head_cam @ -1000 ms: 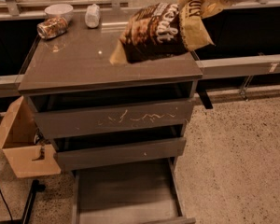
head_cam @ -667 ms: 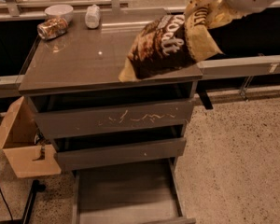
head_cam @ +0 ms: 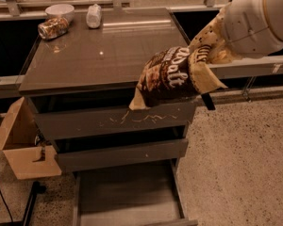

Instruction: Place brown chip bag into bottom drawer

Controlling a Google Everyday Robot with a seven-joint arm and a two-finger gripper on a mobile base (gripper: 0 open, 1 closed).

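Now, start with the cabinet (head_cam: 99, 55). Its top has come clear of the load, which over the last second has swung off the right rear of the top and down past the front edge. The white arm (head_cam: 254, 18) has come forward with it and fills the upper right corner. The bottom drawer (head_cam: 127, 192) stands pulled out at the foot of the cabinet, its floor bare, below the load and a little to its left.

The brown chip bag (head_cam: 172, 76) hangs in the air. Its lower corner is in front of the scratched drawer front (head_cam: 118, 121), and its upper end is bunched where the gripper (head_cam: 210, 44) has it. The gripper is clamped on that end (the foil hides most of the fingers, so take this from the way the bag hangs).

You are about midway, I judge. The carry off the top is done, and what is left is to lower the bag to the left and let go. The can (head_cam: 53, 27) and white bundle (head_cam: 93, 15) sit well apart at the back.
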